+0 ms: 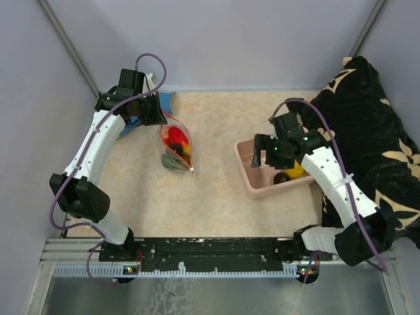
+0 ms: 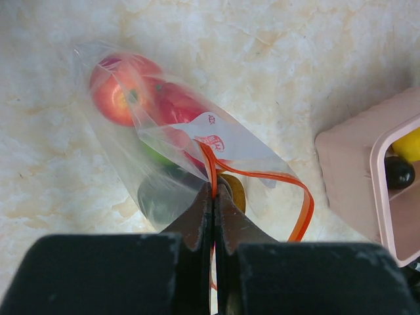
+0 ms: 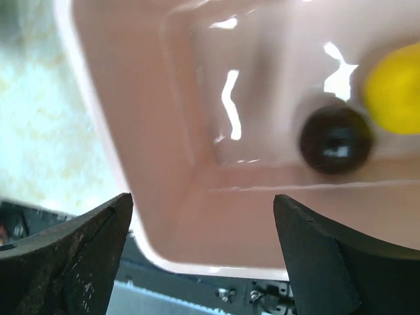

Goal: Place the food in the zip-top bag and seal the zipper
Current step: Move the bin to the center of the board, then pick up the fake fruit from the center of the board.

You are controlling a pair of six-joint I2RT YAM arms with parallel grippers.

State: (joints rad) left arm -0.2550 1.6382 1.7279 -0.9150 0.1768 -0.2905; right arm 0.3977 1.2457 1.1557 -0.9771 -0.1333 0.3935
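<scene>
The clear zip-top bag lies on the table with red, green and dark fruits inside; it also shows in the top view. Its red-orange zipper loops open on the right. My left gripper is shut on the zipper's end at the bag's mouth. My right gripper is open and empty, over the near wall of the pink tub. A dark brown-black fruit lies in the tub, beside a yellow toy.
The pink tub stands right of centre. A blue cloth lies at the back left, by the left arm. A black patterned cloth covers the right side. A metal rail runs along the near edge.
</scene>
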